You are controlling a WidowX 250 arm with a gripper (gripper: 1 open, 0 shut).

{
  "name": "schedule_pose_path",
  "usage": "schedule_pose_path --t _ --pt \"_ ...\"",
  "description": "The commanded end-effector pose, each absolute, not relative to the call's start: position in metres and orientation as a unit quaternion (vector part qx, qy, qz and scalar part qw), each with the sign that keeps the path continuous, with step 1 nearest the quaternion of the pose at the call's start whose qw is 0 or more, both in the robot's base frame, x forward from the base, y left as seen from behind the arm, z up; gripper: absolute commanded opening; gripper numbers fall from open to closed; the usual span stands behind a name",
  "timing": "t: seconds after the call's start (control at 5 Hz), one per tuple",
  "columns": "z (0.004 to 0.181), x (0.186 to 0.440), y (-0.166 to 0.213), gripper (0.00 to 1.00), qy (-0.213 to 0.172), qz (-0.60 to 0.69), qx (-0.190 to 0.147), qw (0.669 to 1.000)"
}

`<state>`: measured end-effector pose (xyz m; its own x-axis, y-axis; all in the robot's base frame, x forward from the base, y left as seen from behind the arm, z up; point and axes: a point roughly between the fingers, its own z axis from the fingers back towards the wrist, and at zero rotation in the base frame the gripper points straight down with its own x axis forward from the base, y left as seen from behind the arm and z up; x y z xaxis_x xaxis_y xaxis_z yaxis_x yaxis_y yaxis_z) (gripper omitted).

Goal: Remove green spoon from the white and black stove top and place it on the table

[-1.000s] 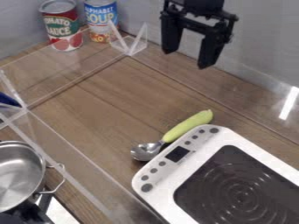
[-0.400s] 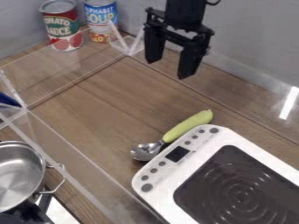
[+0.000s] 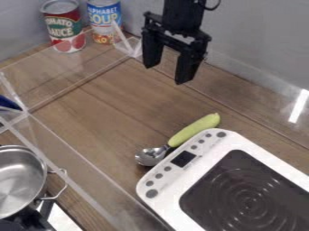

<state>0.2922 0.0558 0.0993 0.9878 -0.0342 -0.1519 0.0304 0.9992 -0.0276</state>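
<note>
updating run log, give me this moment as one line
gripper: open, empty, raised above table | yellow-green-handled metal spoon: on wood-grain table, beside white and black stove top | placement: not done yet

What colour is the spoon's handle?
Yellow-green, with a shiny metal bowl; the green spoon shows clearly in the camera view.

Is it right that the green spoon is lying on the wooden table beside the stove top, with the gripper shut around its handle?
Not quite. The green spoon does lie on the table beside the stove top, but the camera view shows the gripper open and empty, hanging well above and behind the spoon.
</note>
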Motion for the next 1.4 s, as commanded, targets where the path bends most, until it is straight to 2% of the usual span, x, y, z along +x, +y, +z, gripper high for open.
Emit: schedule_pose_path --t 0.0,1.2 --pt "0.102 0.292 0.066 1.0 0.063 -0.017 -0.003 0.998" --pt "0.071 0.278 0.078 1.0 0.087 -0.032 0.007 0.996"
